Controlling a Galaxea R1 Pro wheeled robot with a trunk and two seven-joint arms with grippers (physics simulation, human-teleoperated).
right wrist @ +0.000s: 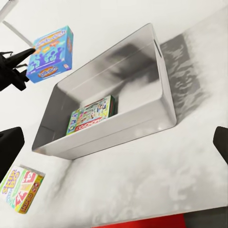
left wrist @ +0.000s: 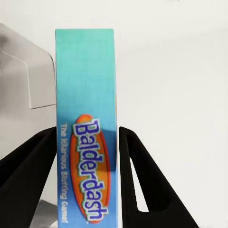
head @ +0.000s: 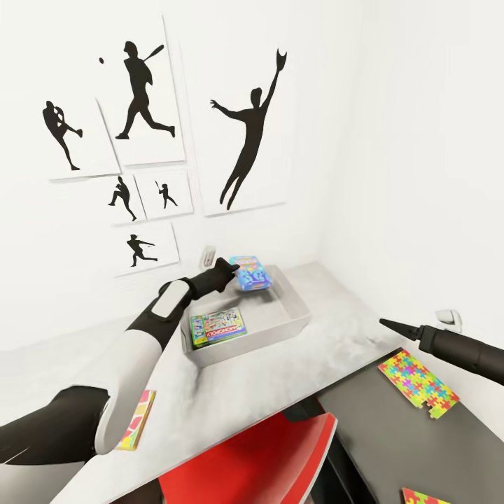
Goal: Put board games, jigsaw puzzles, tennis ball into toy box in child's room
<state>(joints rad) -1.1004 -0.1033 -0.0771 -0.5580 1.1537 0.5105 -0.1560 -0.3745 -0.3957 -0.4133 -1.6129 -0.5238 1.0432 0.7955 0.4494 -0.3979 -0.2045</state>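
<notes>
**Over the grey bin, you hold the blue game**

Above the toy box (head: 294,323), your left gripper (head: 234,266) pinches the blue game box (head: 250,271) in the air. Monopoly (head: 218,327) lies inside the bin. Your right gripper (head: 397,327) hangs over the table (head: 231,388), its fingers spread apart, near a puzzle (head: 418,382).

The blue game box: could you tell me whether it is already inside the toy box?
Not yet. The left gripper holds the blue game box in the air above the toy box, where only the Monopoly box lies.
</notes>
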